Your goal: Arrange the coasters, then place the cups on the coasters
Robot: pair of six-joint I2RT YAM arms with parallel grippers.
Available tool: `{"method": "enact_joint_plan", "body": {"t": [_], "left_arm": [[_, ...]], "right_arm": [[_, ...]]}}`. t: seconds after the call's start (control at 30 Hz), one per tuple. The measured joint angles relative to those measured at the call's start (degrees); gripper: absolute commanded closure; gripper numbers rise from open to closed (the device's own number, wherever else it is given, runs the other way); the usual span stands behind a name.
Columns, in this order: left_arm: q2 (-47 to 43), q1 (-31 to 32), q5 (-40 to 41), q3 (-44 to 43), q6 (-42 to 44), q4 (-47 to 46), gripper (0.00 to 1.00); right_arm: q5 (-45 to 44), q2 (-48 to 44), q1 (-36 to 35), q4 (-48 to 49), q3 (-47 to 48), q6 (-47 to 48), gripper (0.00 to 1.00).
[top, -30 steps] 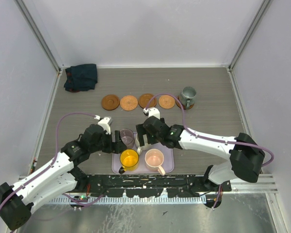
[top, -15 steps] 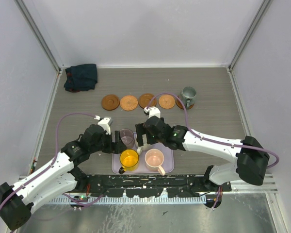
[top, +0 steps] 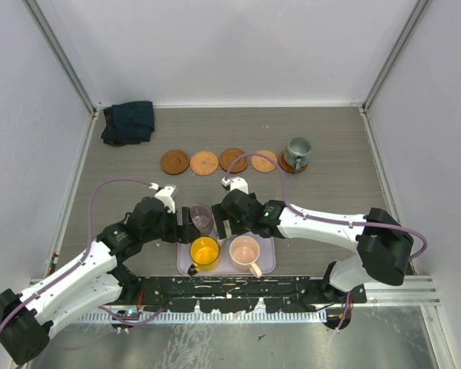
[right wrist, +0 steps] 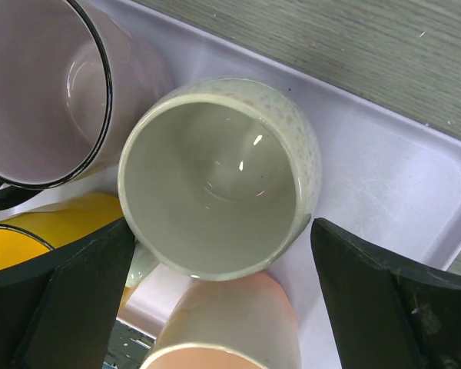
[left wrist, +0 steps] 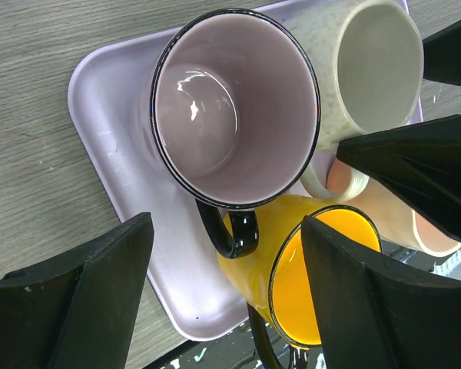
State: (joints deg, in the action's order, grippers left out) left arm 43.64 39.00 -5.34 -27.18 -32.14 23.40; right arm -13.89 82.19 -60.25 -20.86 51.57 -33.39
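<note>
Several brown coasters [top: 203, 162] lie in a row at mid-table. The rightmost coaster carries the grey-green cup [top: 298, 152]. On the lavender tray [top: 266, 261] stand the purple cup [top: 200, 218], yellow cup [top: 204, 251] and pink cup [top: 245, 250]. My left gripper [top: 186, 228] [left wrist: 227, 223] is open, and the purple cup [left wrist: 234, 108] shows its black handle [left wrist: 229, 231] between the fingertips, untouched. Above the tray, my right gripper [top: 223, 226] [right wrist: 221, 227] is also open. It straddles the cream cup [right wrist: 219, 177], whose sides stay apart from both fingers. In the top view the right gripper hides the cream cup.
A dark teal cloth [top: 128, 121] is bunched at the back left corner. Enclosure walls stand on three sides. The tray [left wrist: 115, 154] sits at the table's near edge, just ahead of the black rail [top: 238, 288], with the cups packed tightly together on it.
The right arm has shifted slightly nearer over the tray. The left arm has not moved, and both grippers keep the same opening.
</note>
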Motion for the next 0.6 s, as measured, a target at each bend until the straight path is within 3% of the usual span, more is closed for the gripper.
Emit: {"method": "enact_joint_plan", "body": {"t": [0.6], "left_arm": [[0.0, 0.0, 0.0, 0.0, 0.0, 0.0, 0.21]], "right_arm": [[-2.6, 3.4, -2.1, -9.6, 2.1, -2.0, 0.00]]}}
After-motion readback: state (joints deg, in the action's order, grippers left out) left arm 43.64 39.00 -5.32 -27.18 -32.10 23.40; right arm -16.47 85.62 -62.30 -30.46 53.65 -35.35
